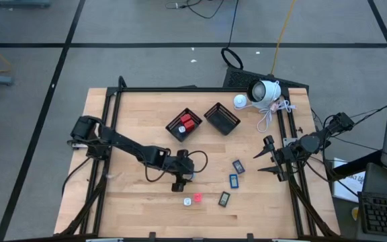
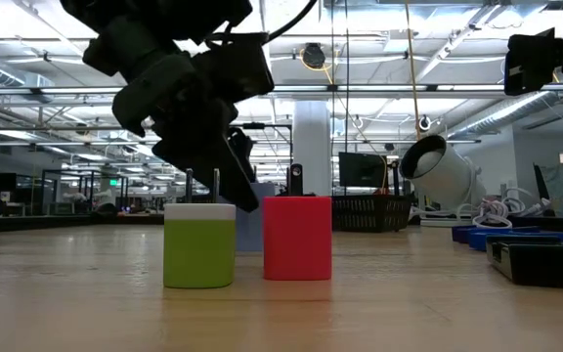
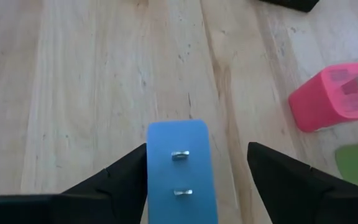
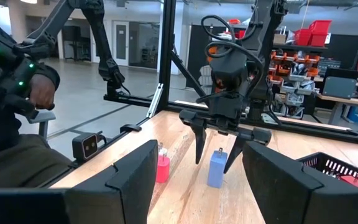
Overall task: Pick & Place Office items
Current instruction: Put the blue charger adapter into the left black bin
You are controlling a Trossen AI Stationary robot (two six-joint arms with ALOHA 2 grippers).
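A pale blue block (image 3: 179, 180) with two metal prongs on top stands upright on the table between the open fingers of my left gripper (image 3: 197, 148), which comes down from above near the table's middle (image 1: 181, 183). The right wrist view shows that gripper straddling the blue block (image 4: 217, 168). Beside it stand a red block (image 3: 328, 99) and a green block with a white top (image 2: 198, 244). Two blue rectangles (image 1: 234, 180) and a black one lie flat to the right. My right gripper (image 1: 265, 160) waits open at the table's right edge. My left gripper points down with a finger on either side of the blue block. One finger (image 3: 120, 183) lies right at the block's side (image 3: 151, 180), but I cannot tell whether it touches. The other finger (image 3: 291, 180) stands clear of it. The block rests upright on the table.
Two black mesh baskets sit toward the far side: one holds red pieces (image 1: 185, 124), the other (image 1: 222, 118) looks bare. A white lamp-like device (image 1: 264, 92) with cables lies at the far right corner. A person sits beyond the table's near side (image 4: 17, 93).
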